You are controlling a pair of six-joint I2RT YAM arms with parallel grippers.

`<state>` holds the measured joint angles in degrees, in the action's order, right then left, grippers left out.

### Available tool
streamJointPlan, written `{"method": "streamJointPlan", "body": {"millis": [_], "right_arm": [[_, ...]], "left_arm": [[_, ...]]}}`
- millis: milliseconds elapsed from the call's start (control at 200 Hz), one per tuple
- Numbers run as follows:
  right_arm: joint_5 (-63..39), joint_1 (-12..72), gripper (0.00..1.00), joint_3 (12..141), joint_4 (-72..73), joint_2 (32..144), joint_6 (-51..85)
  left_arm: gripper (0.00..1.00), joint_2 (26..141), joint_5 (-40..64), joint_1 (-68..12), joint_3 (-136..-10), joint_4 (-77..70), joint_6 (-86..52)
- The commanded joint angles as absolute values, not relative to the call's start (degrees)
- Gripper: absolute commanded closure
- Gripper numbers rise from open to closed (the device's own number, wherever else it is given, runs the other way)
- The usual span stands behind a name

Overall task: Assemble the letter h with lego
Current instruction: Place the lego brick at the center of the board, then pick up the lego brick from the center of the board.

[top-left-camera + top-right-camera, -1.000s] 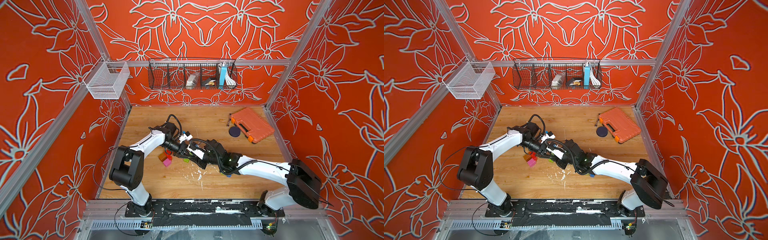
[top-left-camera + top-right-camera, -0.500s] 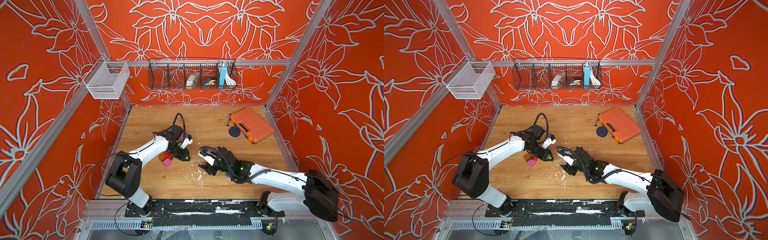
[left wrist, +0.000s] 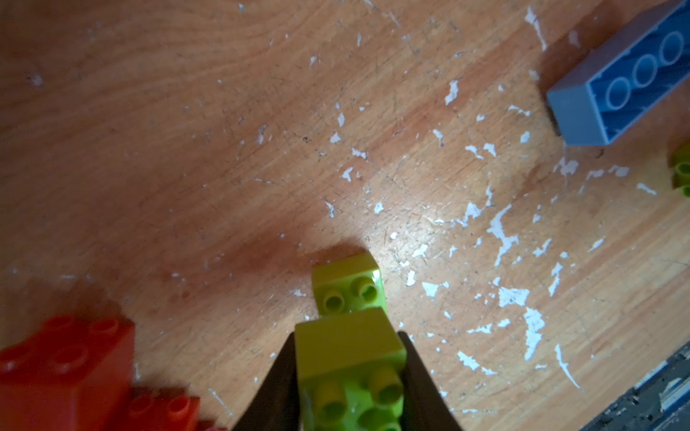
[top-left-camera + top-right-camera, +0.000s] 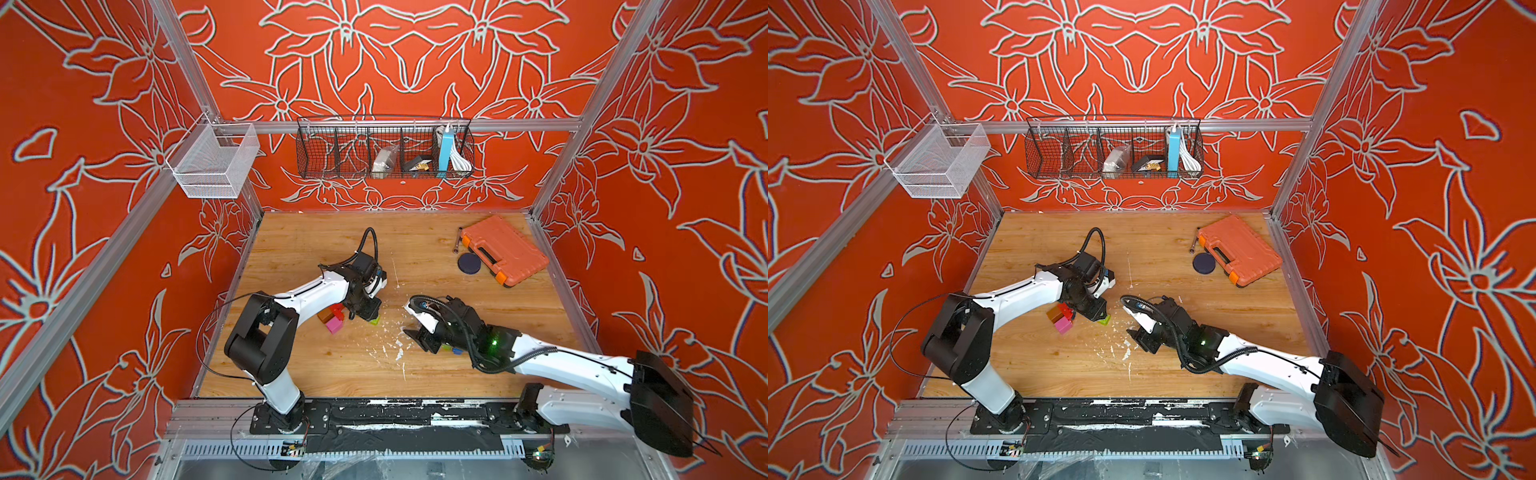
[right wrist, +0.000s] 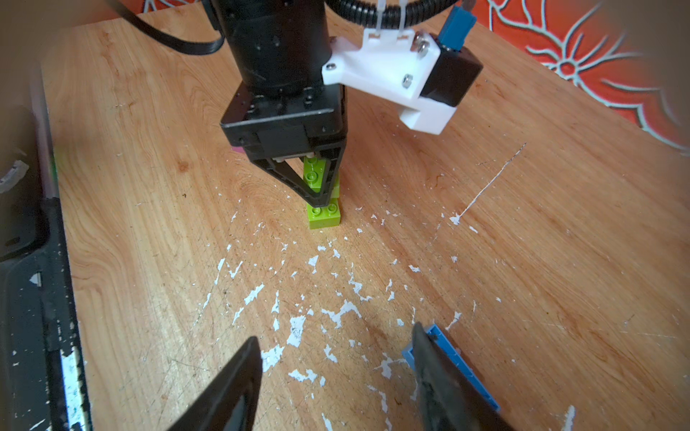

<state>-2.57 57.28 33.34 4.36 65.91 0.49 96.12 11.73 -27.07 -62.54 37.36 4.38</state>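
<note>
Lego brick point(image 3: 347, 347) sits pinched in our left fingers point(image 3: 278, 388) above a 2nd lime brick point(image 3: 349, 283); our right fingers point(image 5: 231, 384) stand spread.

Wooden table point(image 4: 419, 249), its surface flecked with white chips near the middle. Far right: closed orange ribbed tool case point(image 4: 503, 250), lying askew, with a dark round disc point(image 4: 469, 263) just beside it. Back wall: black wire basket point(image 4: 324, 153) holding a blue box point(image 4: 445, 149) and a white cable point(image 4: 458, 160). Left rail: white mesh basket point(image 4: 216, 164).
</note>
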Motion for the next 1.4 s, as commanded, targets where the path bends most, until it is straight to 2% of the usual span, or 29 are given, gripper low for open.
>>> {"method": "streamJointPlan", "body": {"millis": [0,140,305,515,565,736,836,1031,1116,1396], "right_arm": [[-1.04,57.3,0.34,33.86,2.76,65.02,0.57],[0.86,57.3,0.34,34.16,2.44,65.09,1.33],[2.97,57.3,0.34,33.63,2.75,64.43,2.73],[4.66,57.22,0.34,33.32,-0.54,61.07,3.16],[5.2,57.17,0.34,32.89,-1.19,60.04,3.02],[6.71,57.17,0.32,31.54,-1.51,57.58,3.17],[6.48,57.07,0.32,31.96,-2.72,57.65,2.79],[6.27,56.95,0.31,31.19,-1.77,57.5,2.64],[6.62,56.95,0.32,31.27,-1.05,58.19,2.63],[4.6,56.9,0.33,33.22,-0.18,61.2,3.62]], "left_arm": [[0.67,97.44,12.54,-27.26,-65.83,39.46,3.05],[0.67,98.9,12.48,-27.21,-69.44,38.94,1.49],[0.67,107.63,11.83,-27.29,-77.77,40.69,-0.06],[0.63,115.6,13.11,-27.29,-81.69,43.67,-1.76],[0.59,115.41,12.57,-27.25,-81.03,43.24,-1.76],[0.34,110.7,11.2,-27.03,-79.5,42.32,-1.35],[0.29,106.36,10.57,-27.02,-77.44,43.22,0.48],[0.3,99.84,10.76,-27.42,-68.95,43.05,2.3],[0.31,100.01,8.36,-27.97,-67.29,42.1,2.99],[0.36,100.51,9.82,-28.89,-65.16,39.51,0.96]]}}
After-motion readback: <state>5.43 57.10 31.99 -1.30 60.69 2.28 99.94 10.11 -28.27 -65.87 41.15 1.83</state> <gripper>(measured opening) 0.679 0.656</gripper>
